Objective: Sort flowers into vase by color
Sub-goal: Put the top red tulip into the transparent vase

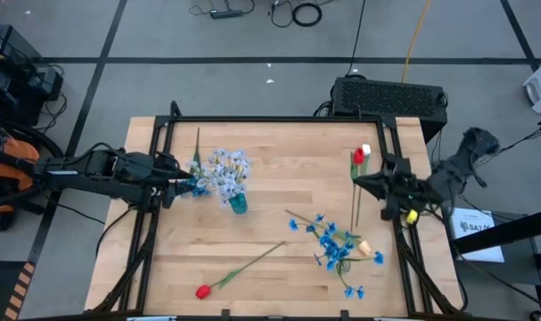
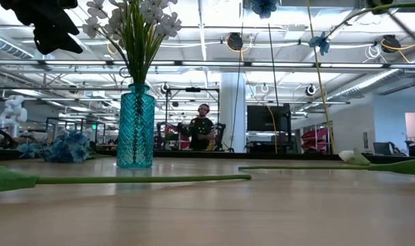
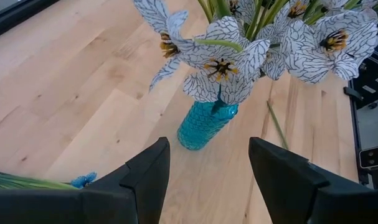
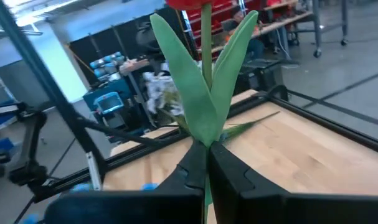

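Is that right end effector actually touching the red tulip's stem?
Touching. In the right wrist view, the right end effector has its fingers shut on the red tulip's green stem, no gap visible.

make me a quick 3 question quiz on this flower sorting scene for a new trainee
1. True or false: the turquoise vase is lying on its side.
2. What is the right gripper shut on?
A. a bright blue spray
B. a red tulip
C. nothing
3. Fill in: the open left gripper sits beside the vase, which holds ____ flowers.

Key
1. False. It stands upright on the table.
2. B. The red tulip is clamped by its stem, while another red tulip lies near the table's front edge.
3. Pale white flowers; the blue sprays lie loose on the table.
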Robot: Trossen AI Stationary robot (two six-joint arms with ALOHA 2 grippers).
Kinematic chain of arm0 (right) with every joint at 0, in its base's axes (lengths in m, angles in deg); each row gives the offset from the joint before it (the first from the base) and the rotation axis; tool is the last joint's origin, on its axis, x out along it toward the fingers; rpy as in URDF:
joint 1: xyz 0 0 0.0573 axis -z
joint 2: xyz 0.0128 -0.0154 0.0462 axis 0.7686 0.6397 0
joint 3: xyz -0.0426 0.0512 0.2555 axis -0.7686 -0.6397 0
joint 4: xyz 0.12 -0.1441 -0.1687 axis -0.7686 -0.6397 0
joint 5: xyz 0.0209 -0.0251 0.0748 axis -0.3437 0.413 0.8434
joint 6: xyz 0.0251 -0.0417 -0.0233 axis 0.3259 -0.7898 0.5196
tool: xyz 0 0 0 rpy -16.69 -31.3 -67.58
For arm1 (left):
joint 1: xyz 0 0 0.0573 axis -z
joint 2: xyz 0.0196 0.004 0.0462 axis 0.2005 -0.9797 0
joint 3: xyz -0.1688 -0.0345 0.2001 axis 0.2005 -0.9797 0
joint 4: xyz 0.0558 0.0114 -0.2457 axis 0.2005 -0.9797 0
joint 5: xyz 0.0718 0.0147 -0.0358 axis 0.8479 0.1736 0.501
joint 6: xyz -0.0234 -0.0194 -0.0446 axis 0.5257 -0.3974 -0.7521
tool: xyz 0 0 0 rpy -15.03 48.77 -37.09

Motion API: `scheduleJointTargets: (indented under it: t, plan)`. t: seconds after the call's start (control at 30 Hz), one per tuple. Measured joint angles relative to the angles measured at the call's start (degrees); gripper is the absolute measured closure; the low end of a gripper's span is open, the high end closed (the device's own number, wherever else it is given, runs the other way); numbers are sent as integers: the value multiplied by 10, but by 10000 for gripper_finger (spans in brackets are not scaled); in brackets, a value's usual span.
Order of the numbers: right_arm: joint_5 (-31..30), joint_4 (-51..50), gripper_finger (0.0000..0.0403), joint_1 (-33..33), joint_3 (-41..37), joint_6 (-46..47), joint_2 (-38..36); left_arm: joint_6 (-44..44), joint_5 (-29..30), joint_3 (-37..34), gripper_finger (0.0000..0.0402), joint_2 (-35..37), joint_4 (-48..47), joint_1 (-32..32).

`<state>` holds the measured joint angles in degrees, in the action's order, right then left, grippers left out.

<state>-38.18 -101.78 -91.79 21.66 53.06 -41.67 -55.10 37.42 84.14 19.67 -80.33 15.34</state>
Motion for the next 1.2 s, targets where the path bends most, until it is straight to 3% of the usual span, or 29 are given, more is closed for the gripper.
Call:
scheduleJointTargets:
  t: [0.3, 0.5, 0.63, 0.7, 0.97, 1.2]
  plan:
    - [-229, 93, 402, -222, 0, -28, 65, 0, 0, 0, 178, 0, 0, 0]
    - [-365, 313, 402, -344, 0, -152, 147, 1, 0, 0, 178, 0, 0, 0]
    - [-371, 475, 402, -384, 15, -266, 211, 3, 8, 0, 178, 0, 0, 0]
    - [-371, 511, 402, -392, 32, -300, 238, 4, 14, 0, 178, 0, 0, 0]
    - [-371, 498, 402, -406, 97, -318, 318, 15, 26, 0, 178, 0, 0, 0]
    - [-371, 469, 403, -356, 98, -324, 359, 15, 26, 0, 178, 0, 0, 0]
